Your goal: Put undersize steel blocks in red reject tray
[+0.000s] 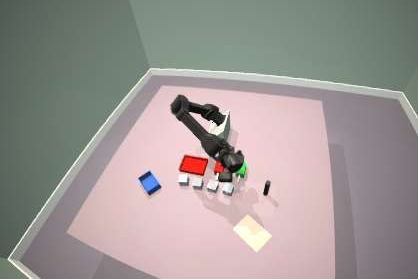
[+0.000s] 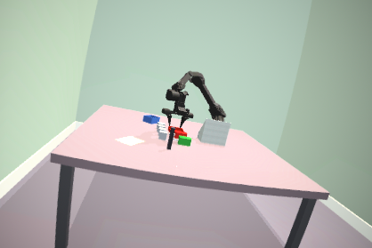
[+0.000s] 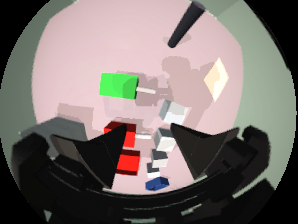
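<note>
Your top camera looks steeply down, your exterior one obliquely from farther off; both share most of the pink tabletop (image 1: 285,140) (image 2: 214,164).
</note>
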